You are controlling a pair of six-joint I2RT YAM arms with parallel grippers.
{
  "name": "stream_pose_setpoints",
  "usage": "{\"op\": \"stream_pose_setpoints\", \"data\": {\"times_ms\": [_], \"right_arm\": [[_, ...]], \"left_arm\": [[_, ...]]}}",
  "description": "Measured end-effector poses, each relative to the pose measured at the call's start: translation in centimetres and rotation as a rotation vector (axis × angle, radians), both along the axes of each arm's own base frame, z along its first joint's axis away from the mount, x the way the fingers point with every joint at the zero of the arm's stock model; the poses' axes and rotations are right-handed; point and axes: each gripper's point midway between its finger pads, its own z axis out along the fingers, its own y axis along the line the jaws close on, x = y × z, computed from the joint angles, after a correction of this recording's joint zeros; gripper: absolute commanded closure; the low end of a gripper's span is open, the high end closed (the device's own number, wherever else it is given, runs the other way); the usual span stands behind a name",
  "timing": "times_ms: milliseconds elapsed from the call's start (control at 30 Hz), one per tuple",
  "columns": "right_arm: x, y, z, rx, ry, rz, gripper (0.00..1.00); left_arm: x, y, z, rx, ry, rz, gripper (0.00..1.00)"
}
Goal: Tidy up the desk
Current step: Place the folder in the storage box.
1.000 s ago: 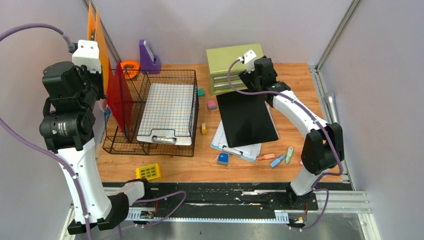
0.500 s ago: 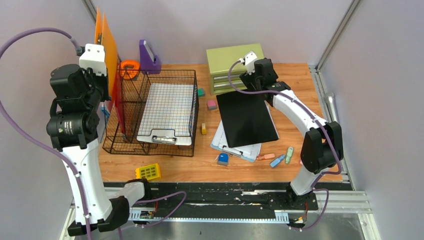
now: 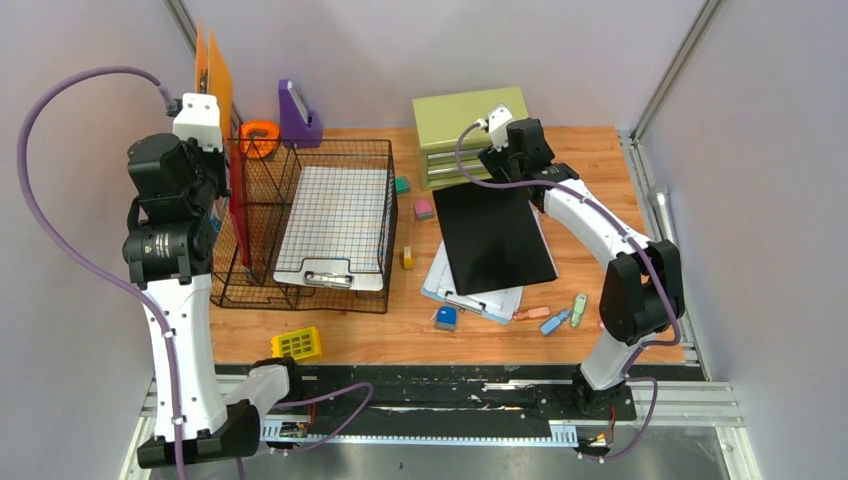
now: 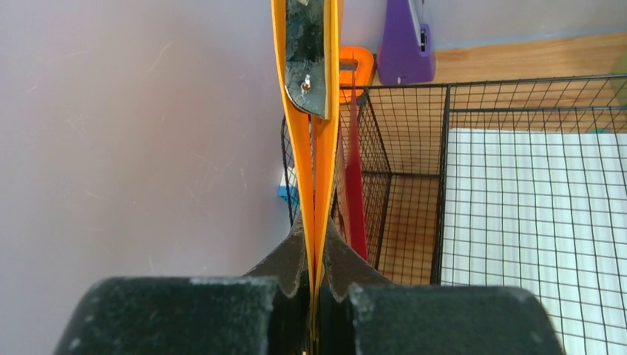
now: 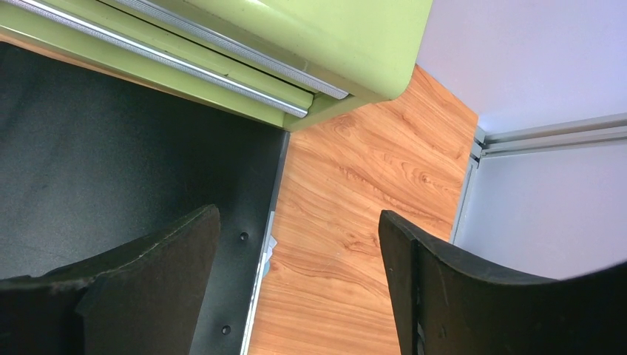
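Observation:
My left gripper [image 4: 314,248] is shut on the lower edge of an upright orange folder [image 4: 314,163] with a metal clip at its top. It holds the orange folder [image 3: 215,75] edge-on by the left wall, over the left side of the black wire basket [image 3: 300,292]. A red folder [image 4: 356,200] stands in that basket's left section. My right gripper [image 5: 299,216] is open and empty at the back of the desk [image 3: 600,170]. It hovers over the right edge of a black folder [image 3: 492,235], in front of the green drawer cabinet [image 3: 465,115].
A clipboard with grid paper [image 3: 335,225] lies in the basket. A purple file stand [image 3: 297,115] and orange tape dispenser [image 3: 258,135] sit behind it. Papers [image 3: 470,292] lie under the black folder. Small erasers [image 3: 424,209], markers [image 3: 560,315] and a yellow block [image 3: 297,344] are scattered around.
The left arm has swung right with the orange folder, turning it edge-on and bringing it closer to the basket's left side. The right arm has stayed put.

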Motion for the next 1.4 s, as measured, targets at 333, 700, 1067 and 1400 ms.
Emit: {"op": "stream_pose_setpoints", "data": {"times_ms": [333, 700, 1067, 1400], "right_arm": [[0.0, 0.2, -0.2, 0.011, 0.006, 0.011, 0.21], [0.7, 1.1, -0.5, 0.029, 0.017, 0.038, 0.21], [0.5, 1.4, -0.3, 0.045, 0.028, 0.049, 0.21], [0.0, 1.6, -0.9, 0.044, 0.058, 0.051, 0.21]], "left_arm": [[0.1, -0.5, -0.6, -0.042, -0.028, -0.012, 1.0], [-4.1, -1.9, -1.8, -0.087, 0.036, -0.044, 1.0], [-7.4, -2.5, -3.3, -0.112, 0.113, -0.037, 1.0], [-5.4, -1.6, -3.4, -0.088, 0.107, -0.017, 1.0]]}}
